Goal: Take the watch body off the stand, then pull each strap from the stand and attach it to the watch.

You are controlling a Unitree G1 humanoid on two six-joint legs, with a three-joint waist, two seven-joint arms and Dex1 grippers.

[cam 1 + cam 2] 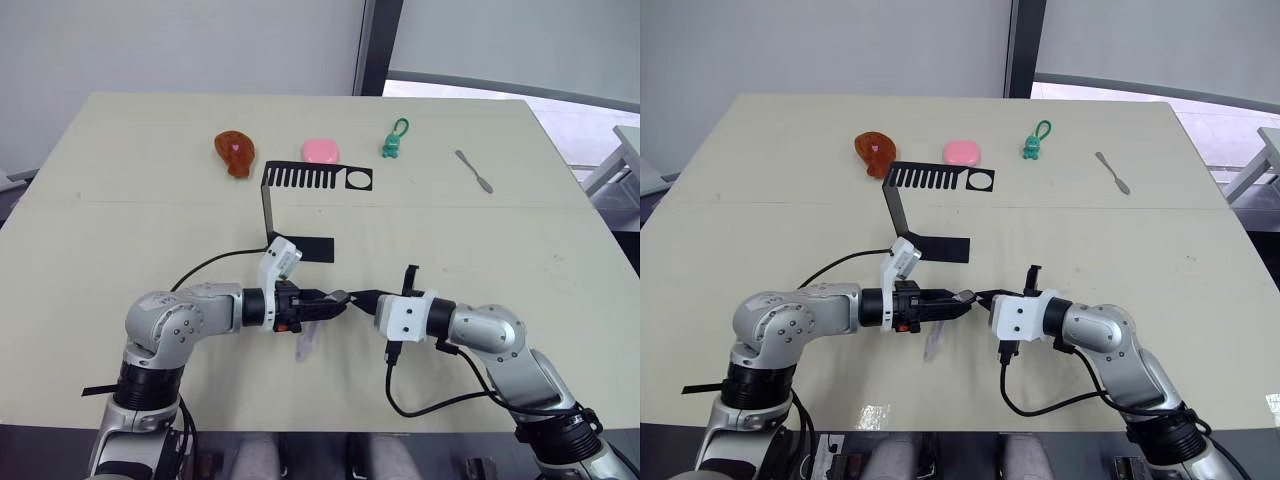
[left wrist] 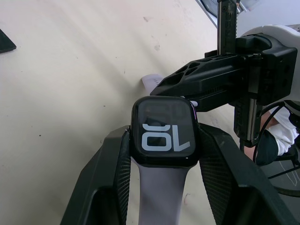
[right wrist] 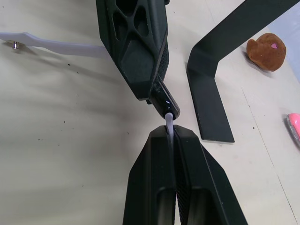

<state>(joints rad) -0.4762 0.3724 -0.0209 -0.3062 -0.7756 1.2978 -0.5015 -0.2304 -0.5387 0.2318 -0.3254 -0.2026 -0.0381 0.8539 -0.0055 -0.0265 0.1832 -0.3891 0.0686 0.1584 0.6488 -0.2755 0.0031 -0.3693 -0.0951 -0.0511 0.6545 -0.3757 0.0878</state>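
My left gripper (image 1: 335, 300) is shut on the watch body (image 2: 164, 138), a square black case with its screen lit. One pale lavender strap (image 2: 159, 192) is attached to the case and hangs toward the table (image 1: 307, 340). My right gripper (image 3: 171, 133) is shut on the second strap (image 3: 169, 125), whose tip meets the edge of the watch body (image 3: 161, 101). The two grippers face each other tip to tip over the front middle of the table. The black stand (image 1: 275, 205) is just behind them, and its slotted top bar (image 1: 315, 178) holds nothing.
Along the far side of the table lie a brown toy (image 1: 235, 152), a pink object (image 1: 320, 150), a green keychain figure (image 1: 393, 143) and a grey spatula (image 1: 473, 170). The stand's flat base (image 3: 211, 108) lies close behind the grippers.
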